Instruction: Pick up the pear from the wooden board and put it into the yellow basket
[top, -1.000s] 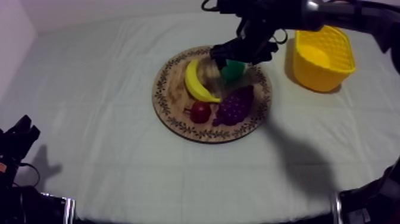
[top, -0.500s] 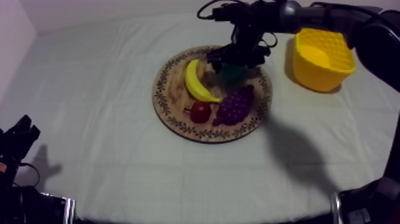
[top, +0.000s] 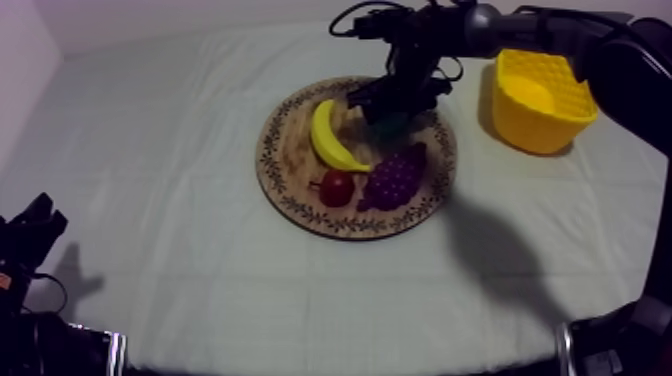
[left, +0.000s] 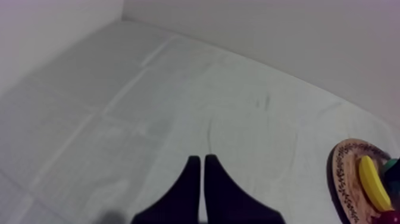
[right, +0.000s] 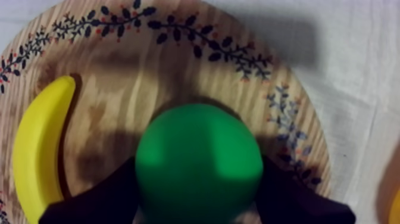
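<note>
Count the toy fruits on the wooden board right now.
4. The banana lies on the board's left half, the pear sits between the right gripper's fingers, the grapes lie nearer the camera, and the small red fruit is beside them. None seems hidden.

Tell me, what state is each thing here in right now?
pear, on the board, under the right gripper
banana, lying on the board
grapes, lying on the board
small red fruit, on the board
board, flat, holding four fruits
basket, upright, nothing seen inside
left gripper, shut, holding nothing
right gripper, down at the pear; grip unclear
</note>
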